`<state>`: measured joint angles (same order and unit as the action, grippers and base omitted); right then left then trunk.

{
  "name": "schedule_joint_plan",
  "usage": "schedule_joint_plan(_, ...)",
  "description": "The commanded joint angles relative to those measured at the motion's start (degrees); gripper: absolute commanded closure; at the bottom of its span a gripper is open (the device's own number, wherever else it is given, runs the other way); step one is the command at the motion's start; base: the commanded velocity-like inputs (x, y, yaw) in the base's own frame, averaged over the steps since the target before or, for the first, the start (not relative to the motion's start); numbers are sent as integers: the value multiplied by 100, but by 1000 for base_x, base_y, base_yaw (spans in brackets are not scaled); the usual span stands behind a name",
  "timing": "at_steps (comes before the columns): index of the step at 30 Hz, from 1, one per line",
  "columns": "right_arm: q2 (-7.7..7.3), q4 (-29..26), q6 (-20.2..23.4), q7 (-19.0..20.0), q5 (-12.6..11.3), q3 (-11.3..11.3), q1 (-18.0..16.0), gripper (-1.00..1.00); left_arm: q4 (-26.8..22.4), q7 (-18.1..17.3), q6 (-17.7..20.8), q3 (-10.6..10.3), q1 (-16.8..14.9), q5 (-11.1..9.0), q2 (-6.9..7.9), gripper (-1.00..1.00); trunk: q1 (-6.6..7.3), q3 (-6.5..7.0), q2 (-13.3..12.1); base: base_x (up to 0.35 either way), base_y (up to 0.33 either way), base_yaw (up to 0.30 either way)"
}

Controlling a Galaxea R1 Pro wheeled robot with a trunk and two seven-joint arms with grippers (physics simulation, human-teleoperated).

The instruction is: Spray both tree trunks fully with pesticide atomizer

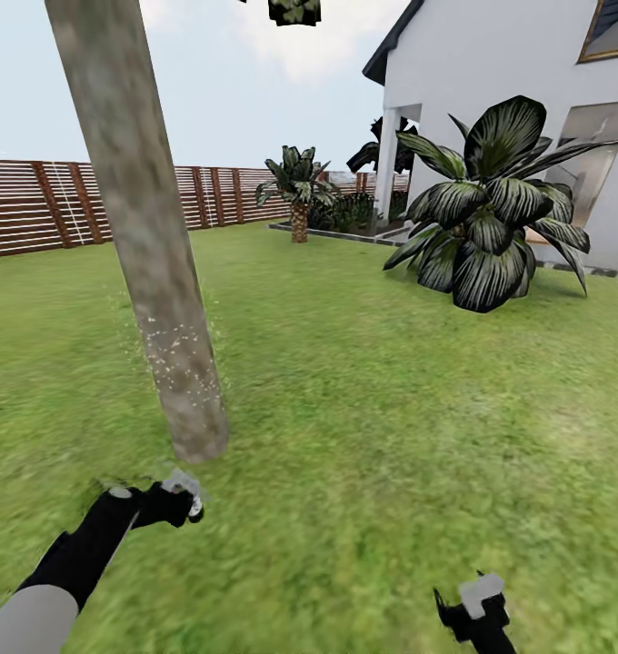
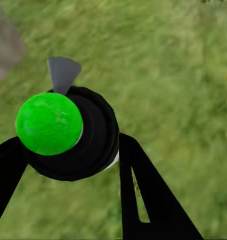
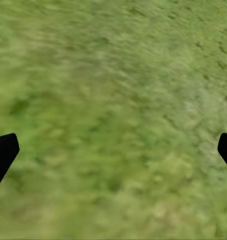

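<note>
Our left gripper (image 2: 68, 150) is clamped around the pesticide atomizer (image 2: 68, 135), a black finger showing on each side of its dark round body. In the left wrist view the thing looks black with a bright green cap and a small grey nozzle, not white and red, so we go by its place in the grasp. In the head view the left gripper (image 1: 168, 501) hangs low at the near left, just in front of the foot of the tree trunk (image 1: 141, 236), and the atomizer shows at the gripper's lower right end. We judge it is held this close and low so that the mist lands on the trunk and does not drift off over the lawn.

A scatter of fine white specks, the pesticide (image 1: 177, 359), sits on the lower part of the trunk and just beside it. The upper trunk looks bare of specks, so we judge this tree only partly covered.

Our right gripper (image 1: 477, 607) hangs at the near right over the grass (image 1: 391, 381), well apart from the trunk. Its fingertips (image 3: 3, 150) stand wide apart with nothing between them; we take it to be idle, kept out of the spray.

Farther off, a broad-leaved plant (image 1: 491, 218) stands at the right before a white house (image 1: 500, 82), a short palm (image 1: 298, 195) sits at the far middle, and a slatted wooden fence (image 1: 36, 204) closes the garden's far left.
</note>
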<state>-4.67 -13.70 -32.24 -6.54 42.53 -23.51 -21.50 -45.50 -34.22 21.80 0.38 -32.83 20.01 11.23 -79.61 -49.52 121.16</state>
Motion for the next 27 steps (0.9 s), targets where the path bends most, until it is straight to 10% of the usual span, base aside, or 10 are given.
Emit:
schedule_joint_plan(1,7,-524,243,825,398,-39,-10,-100,129,-349,-260,-284,-19,114,32,100,1,-6,3,0,0,0)
schedule_joint_plan(6,38,-1954,903,4308,622,-34,-128,-100,359,-1787,-898,-918,-56,745,113,100,1,-6,3,0,0,0)
schedule_joint_plan(9,80,-2327,942,5456,632,-29,-275,-100,419,-2412,-950,-1150,-49,1348,65,100,1,-6,3,0,0,0)
schedule_joint_plan(12,94,-2389,947,6083,629,28,-440,-100,427,-2702,-957,-1470,-51,1717,48,100,1,-6,3,0,0,0)
schedule_joint_plan(17,244,-2399,948,6265,629,116,-502,-100,428,-2904,-956,-1603,-52,1792,16,100,1,-6,3,0,0,0)
schedule_joint_plan(21,456,-2476,956,6564,616,940,-520,-100,428,-2923,-930,-2011,-61,1801,-181,100,1,-6,3,0,0,0)
schedule_joint_plan(22,519,-2488,956,6578,612,1015,-521,100,428,-2924,-925,-2039,-63,1803,-239,100,1,-6,3,0,0,0)
schedule_joint_plan(27,836,-2610,964,6683,622,1114,-531,100,428,-2931,-915,-2067,-65,2028,-446,100,1,-6,3,0,0,0)
